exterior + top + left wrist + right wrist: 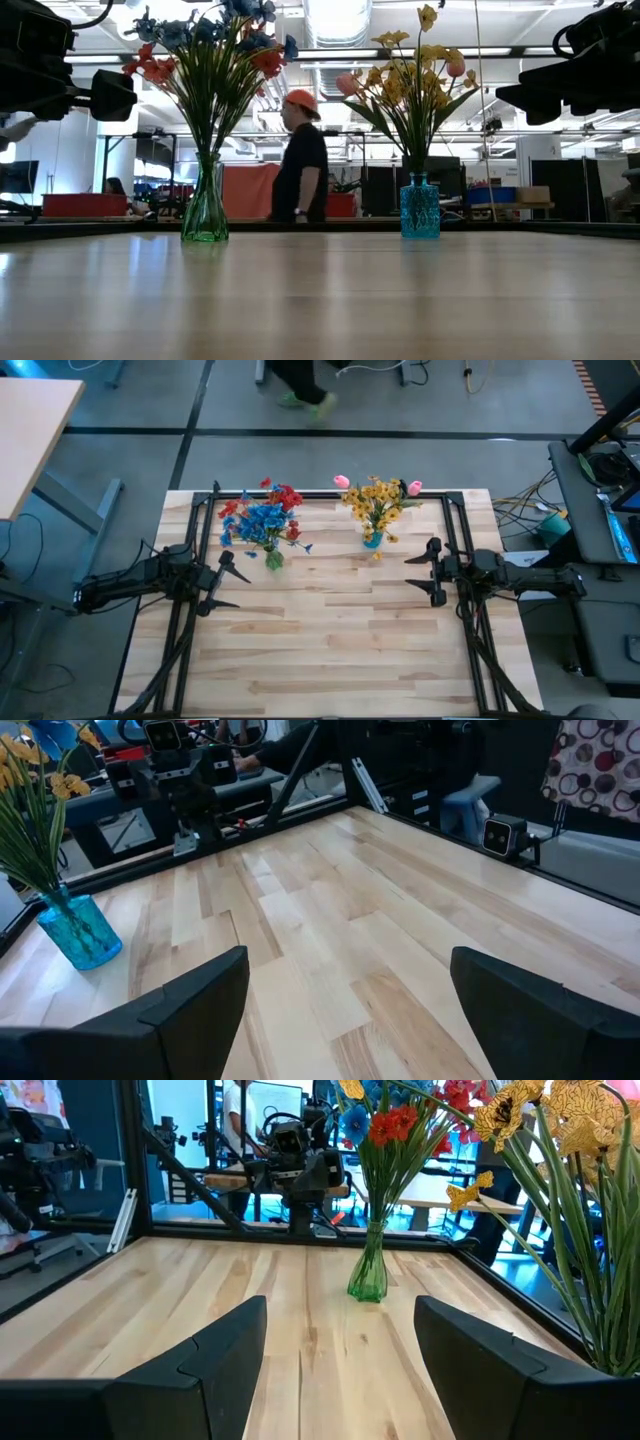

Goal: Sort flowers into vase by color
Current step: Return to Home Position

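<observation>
Pale wood table point(330, 660): in the high view it fills the middle of the picture.
Green vase point(274, 559): at about 11 o'clock from the table's middle, holding the red and blue flowers point(262, 518).
Blue vase point(372, 540): at about 1 o'clock, holding the yellow flowers point(377, 500) and two pink buds point(341, 481).
Left gripper point(235, 582): at the 9 o'clock side, fingers spread wide with nothing between them.
Right gripper point(412, 571): at the 3 o'clock side, fingers spread wide and holding nothing.
Low view: both vases stand upright and well apart. A person point(301, 160) stands beyond the table, between them.
Left wrist view: its own fingers point(190, 1010) are parted over bare wood, with the blue vase farther off.
Right wrist view: its own fingers point(210, 1365) are parted, with the green vase ahead and the yellow flowers nearer.
</observation>
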